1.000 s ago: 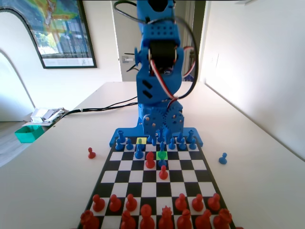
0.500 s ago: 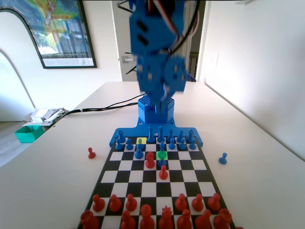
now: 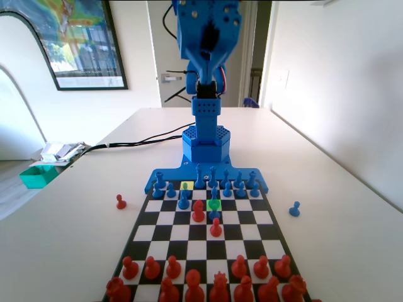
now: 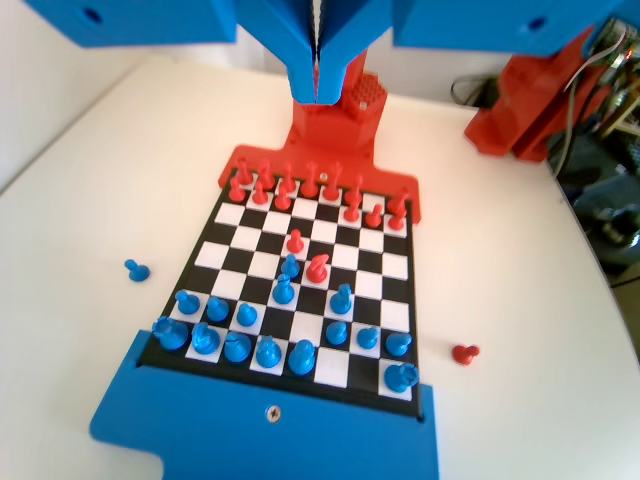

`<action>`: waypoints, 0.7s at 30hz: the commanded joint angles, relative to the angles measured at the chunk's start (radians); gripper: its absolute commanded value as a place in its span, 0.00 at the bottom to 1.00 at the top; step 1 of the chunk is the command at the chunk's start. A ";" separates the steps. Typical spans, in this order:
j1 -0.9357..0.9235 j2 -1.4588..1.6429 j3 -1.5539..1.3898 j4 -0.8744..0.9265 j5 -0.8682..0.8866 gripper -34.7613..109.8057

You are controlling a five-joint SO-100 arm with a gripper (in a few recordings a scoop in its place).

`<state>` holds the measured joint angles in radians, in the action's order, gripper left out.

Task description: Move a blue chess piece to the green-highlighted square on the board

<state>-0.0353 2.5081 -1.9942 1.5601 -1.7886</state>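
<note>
Seen from the fixed view, starting nearest: red ranks (image 3: 201, 277) along the close edge of the board (image 3: 189, 234), undisturbed against a second ago. Further in, one red piece (image 3: 216, 228) alone, then another (image 3: 198, 211) a row beyond and to its left.

Just past those, the green-highlighted square (image 3: 213, 205), apparently carrying the blue chess piece (image 3: 214, 201), upright, with another blue piece (image 3: 215, 215) just in front of it. Same layout there as in the earlier pictures, so nothing nudged lately. Further back and to the left, a paler yellow-green square (image 3: 187, 185), bare. Off the board on the worktop (image 3: 75, 239): a stray red piece (image 3: 120, 202) to the left, a stray blue one (image 3: 294, 209) to the right.

Farthest, the real change: blue arm (image 3: 204, 38), crouched low over the far rows a second ago, now swung up and standing tall above its base, well clear of every piece.

From the wrist view, pincer (image 4: 318, 80) pressed together with nothing between the jaws, looking down the whole board from high up.

Judging from that: placing probably finished, arm pulling back toward rest, little left beyond confirming the piece sits squarely on green.
</note>
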 commanded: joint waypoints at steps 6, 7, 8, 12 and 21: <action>-0.017 0.253 -0.061 0.052 -0.034 0.25; -0.015 0.270 -0.071 0.061 -0.034 0.25; -0.014 0.287 -0.078 0.067 -0.032 0.25; -0.009 0.364 -0.123 0.074 -0.021 0.25; -0.003 0.489 -0.179 0.028 0.003 0.25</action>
<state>-0.0276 2.9698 -2.1737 1.6061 -1.7825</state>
